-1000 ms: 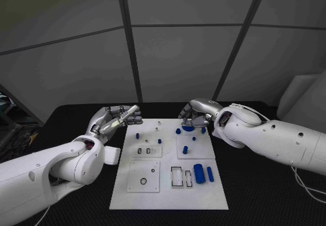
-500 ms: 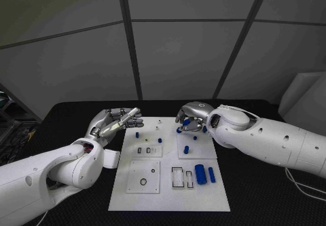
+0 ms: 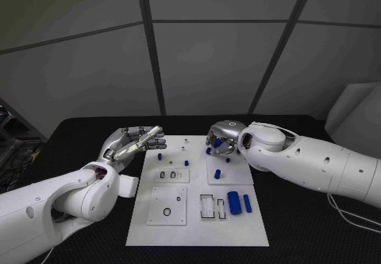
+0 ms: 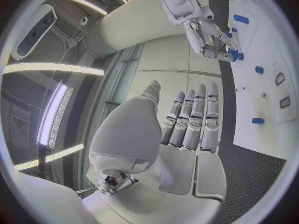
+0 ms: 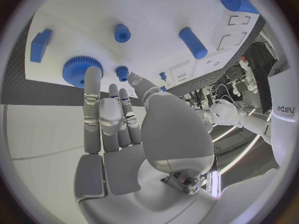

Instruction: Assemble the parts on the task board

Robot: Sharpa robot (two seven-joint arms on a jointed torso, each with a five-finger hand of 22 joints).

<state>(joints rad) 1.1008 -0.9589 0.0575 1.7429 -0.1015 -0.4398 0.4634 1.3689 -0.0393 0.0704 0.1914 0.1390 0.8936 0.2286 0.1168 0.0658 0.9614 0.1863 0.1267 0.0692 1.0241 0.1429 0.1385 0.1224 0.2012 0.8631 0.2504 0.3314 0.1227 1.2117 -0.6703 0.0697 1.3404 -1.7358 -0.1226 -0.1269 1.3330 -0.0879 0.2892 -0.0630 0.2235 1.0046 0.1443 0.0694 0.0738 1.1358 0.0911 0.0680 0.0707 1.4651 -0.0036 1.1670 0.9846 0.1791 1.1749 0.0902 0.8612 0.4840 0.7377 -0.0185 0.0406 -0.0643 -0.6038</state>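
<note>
Your right hand [image 3: 223, 138] hovers over the far end of the white board [image 3: 199, 231], fingers partly curled, thumb and fingertips close to a small blue gear [image 5: 77, 70], holding nothing. Your left hand [image 3: 131, 142] hangs above the bench [image 3: 79, 137] just beside the board's far left corner, fingers straight, side by side, also empty. A thick blue cylinder [image 3: 234, 202] and a thinner peg [image 3: 247, 203] lie near the board's right edge.
</note>
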